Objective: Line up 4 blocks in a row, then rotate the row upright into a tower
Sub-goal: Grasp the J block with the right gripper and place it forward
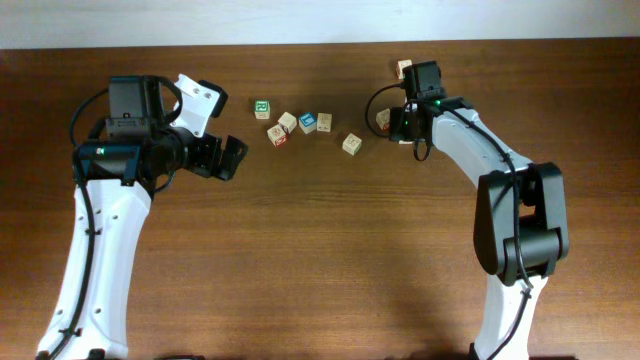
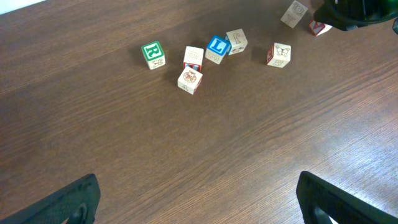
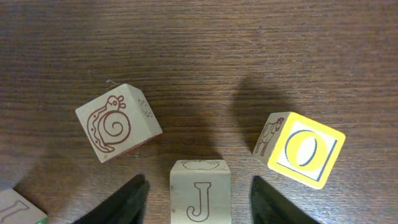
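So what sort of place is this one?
Probably an indoor robot test bench: a bare wooden table, a left arm and right arm at it, and loose alphabet cubes.

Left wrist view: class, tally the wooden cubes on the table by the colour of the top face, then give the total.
Green-topped cube: 1
Blue-topped cube: 1
Pale-topped cubes: 5
Partly hidden cube, top unclear: 1
Total: 8

eight wooden cubes (image 2: pixel 189 79): one green r (image 2: pixel 152 54), one blue l (image 2: pixel 217 48), six others; two arms (image 1: pixel 100 230) (image 1: pixel 470 150).
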You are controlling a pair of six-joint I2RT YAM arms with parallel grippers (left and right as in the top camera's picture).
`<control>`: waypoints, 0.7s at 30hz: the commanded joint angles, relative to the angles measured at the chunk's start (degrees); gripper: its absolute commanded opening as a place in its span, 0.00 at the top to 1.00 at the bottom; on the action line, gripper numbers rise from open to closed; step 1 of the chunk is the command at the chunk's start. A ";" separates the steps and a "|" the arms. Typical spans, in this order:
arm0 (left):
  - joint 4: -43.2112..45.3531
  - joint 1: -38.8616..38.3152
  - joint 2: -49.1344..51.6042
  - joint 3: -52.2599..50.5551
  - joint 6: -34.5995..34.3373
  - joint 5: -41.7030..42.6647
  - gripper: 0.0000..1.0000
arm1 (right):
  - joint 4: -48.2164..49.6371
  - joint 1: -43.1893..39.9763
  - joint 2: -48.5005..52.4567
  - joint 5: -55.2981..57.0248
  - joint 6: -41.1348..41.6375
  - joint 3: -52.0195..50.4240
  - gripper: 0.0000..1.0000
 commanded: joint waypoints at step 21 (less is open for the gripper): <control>0.11 0.28 0.15 1.29 -0.57 1.03 0.01 | -17.64 -0.04 -1.79 -15.76 0.68 1.29 0.82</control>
